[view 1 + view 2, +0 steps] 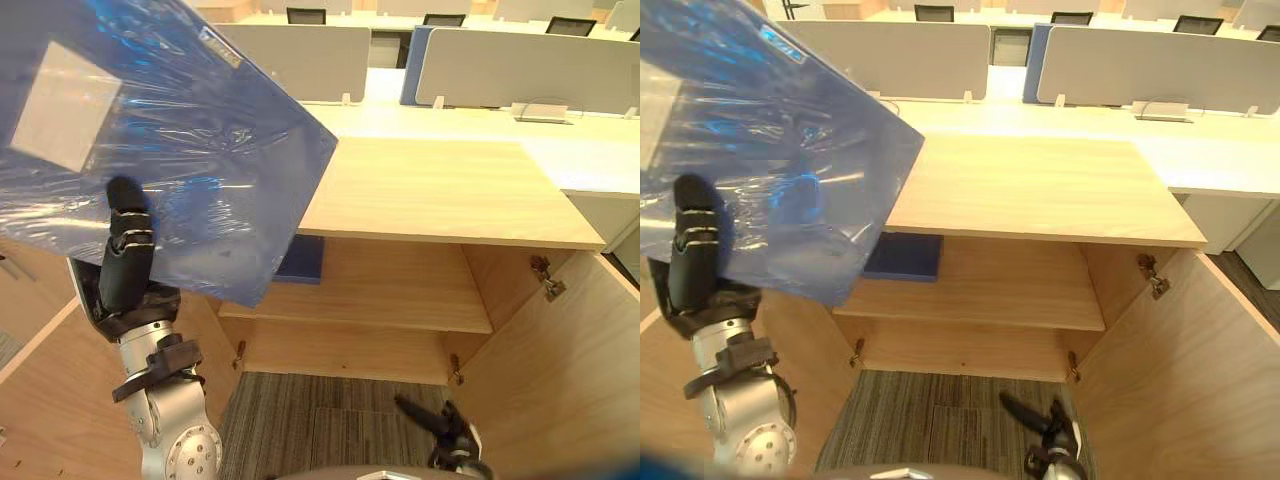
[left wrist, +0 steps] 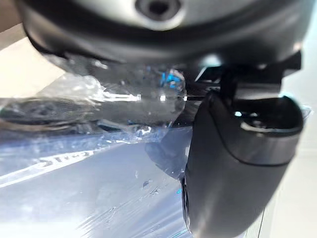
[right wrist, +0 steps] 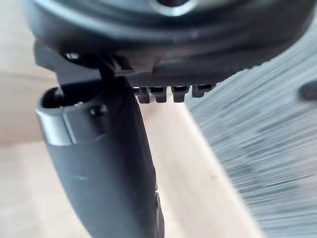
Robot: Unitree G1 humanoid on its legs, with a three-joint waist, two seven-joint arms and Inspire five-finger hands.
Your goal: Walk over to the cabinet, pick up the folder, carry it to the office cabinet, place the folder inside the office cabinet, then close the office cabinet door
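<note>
Folder (image 1: 200, 150): clamped in our left hand (image 1: 125, 265), before the open office cabinet (image 1: 400, 285); placing and closing left to do. Right hand (image 1: 445, 425): state we cannot tell.

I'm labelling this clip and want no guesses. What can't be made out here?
Left hand: its fingers lie behind the folder, hidden in both eye views; the thumb shows in front.
Blue item on the cabinet shelf: partly covered by the folder's corner, so its kind is unclear.
Right hand: cut off by the eye views' bottom edge.
Folder's white label: too blurred to read.
</note>
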